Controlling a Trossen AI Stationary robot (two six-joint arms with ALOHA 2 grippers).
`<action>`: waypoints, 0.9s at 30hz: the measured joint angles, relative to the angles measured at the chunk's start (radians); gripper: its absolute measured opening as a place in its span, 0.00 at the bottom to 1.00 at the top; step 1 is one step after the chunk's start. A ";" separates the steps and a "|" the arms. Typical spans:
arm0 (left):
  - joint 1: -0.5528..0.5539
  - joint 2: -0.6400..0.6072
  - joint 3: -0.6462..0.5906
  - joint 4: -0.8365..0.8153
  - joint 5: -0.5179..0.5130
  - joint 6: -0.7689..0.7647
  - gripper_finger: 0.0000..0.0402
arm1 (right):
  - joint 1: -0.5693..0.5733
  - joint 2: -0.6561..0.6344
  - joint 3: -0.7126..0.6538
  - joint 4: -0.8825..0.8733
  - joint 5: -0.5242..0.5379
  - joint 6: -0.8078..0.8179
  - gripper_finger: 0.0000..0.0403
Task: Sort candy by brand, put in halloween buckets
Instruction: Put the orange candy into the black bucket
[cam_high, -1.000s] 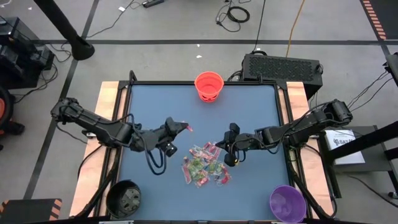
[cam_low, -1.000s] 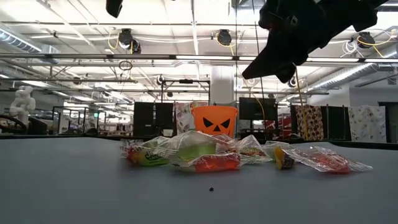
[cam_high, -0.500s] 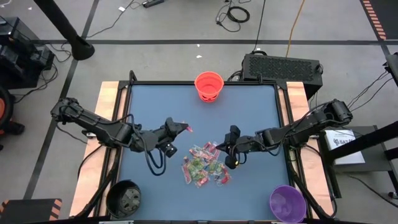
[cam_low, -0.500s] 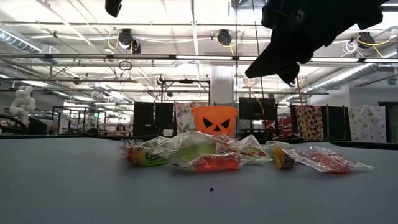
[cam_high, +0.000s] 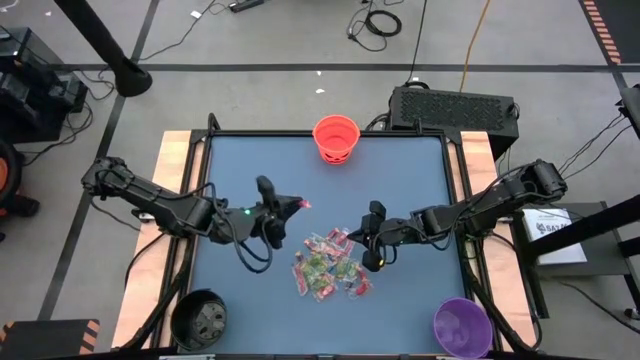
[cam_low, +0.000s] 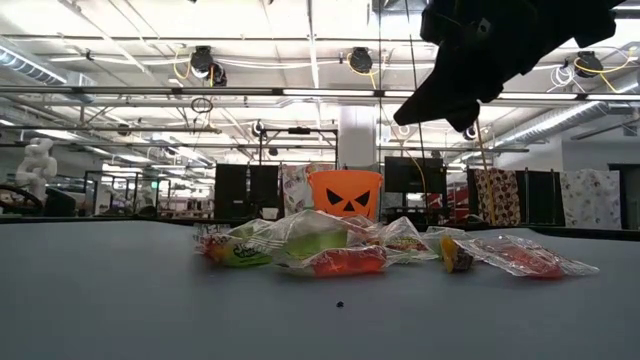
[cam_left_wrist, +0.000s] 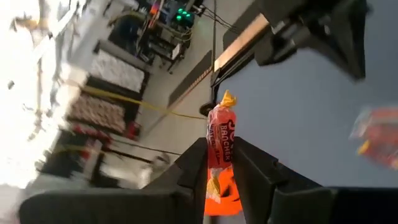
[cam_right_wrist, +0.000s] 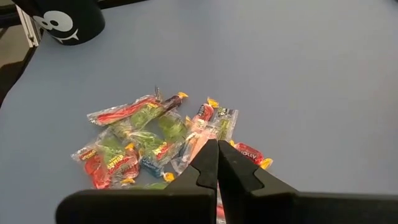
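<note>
Now the left gripper (cam_high: 287, 207), clamped on one red candy (cam_left_wrist: 219, 138), has turned its wrist above the table left of the pile (cam_high: 332, 264), so a carry to a bucket (cam_high: 336, 137) seems next, while the right gripper (cam_high: 376, 247) waits shut beside the pile.

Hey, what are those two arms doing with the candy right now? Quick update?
Left gripper shut on a red candy, lifted above the table. Right gripper shut, empty, above the candy pile. Orange bucket unobstructed.
</note>
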 joint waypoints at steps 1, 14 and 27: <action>0.000 0.000 0.000 0.002 0.000 -0.046 0.19 | 0.000 0.000 0.000 0.001 0.000 -0.004 0.00; 0.000 0.000 0.000 0.179 -0.007 -0.618 0.19 | -0.002 0.000 0.000 0.002 0.022 -0.037 0.00; -0.006 -0.005 -0.001 0.221 0.014 -0.598 0.19 | -0.002 0.000 0.000 0.001 0.022 -0.046 0.00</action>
